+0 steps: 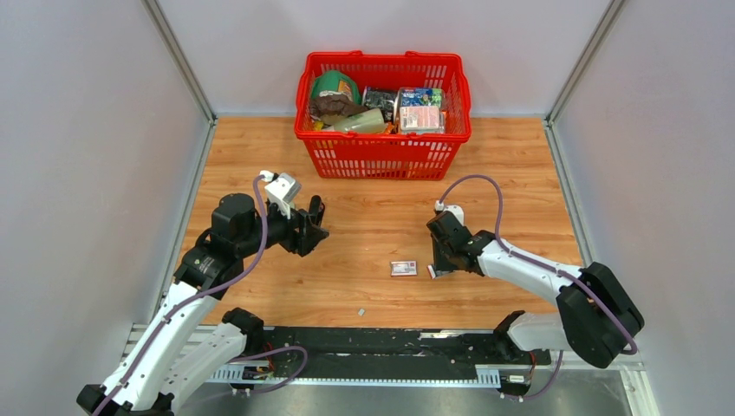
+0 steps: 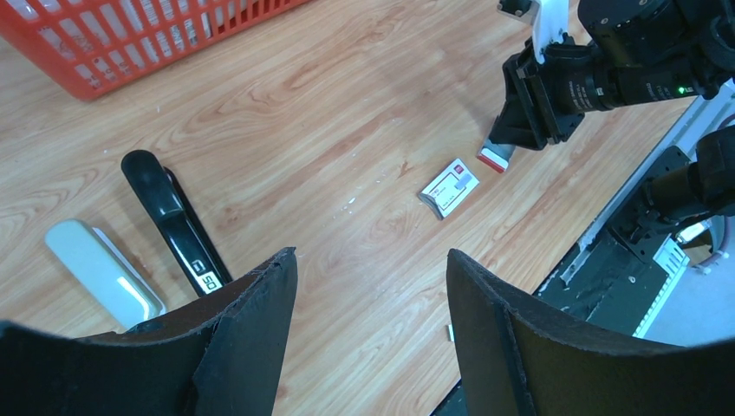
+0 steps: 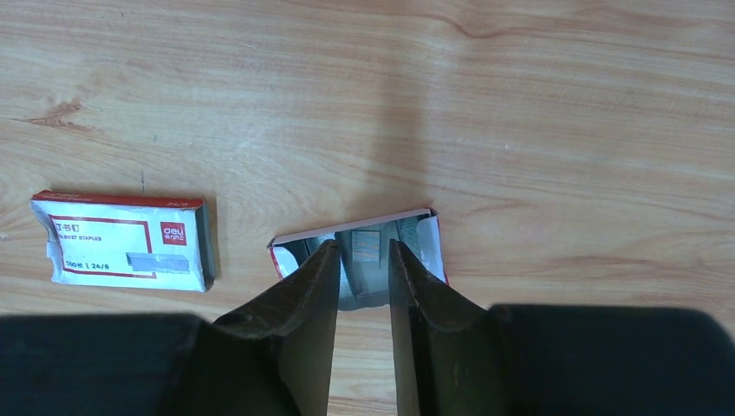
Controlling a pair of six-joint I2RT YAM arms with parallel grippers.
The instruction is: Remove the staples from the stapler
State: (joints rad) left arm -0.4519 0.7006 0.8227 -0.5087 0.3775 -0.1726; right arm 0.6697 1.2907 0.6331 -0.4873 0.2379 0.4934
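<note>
The left gripper (image 2: 371, 260) fills the foreground of its wrist view, fingers spread wide with nothing between them, hovering over the table (image 1: 520, 173). The right gripper (image 3: 362, 247) has its fingers drawn close with a narrow gap. The tips are down in an open tray (image 3: 416, 234) of staples, and I cannot tell whether they are clamped on anything.

The red basket (image 1: 381, 156) stands at the far side of the table, well apart from both arms. It is packed with goods: a green-topped pack (image 1: 336, 85) at the left, a pale bottle (image 1: 364, 121) lying in the middle, a pink pack (image 1: 420, 118) and a blue one behind it at the right.

The stapler (image 2: 169, 217) lies flat on the wood just beyond the left fingers, to their left in the wrist view. Its near end is hidden behind the finger (image 2: 251, 321). A white bar (image 2: 100, 273) of like length lies close beside it; whether they touch is unclear.

The box (image 3: 126, 251), white with red print, lies flat between the two grippers. It is just beside the tray but apart from it. The tray is silver inside with a red edge and holds strips of staples.

A tiny pale scrap (image 1: 360, 310) lies near the table's front edge.
</note>
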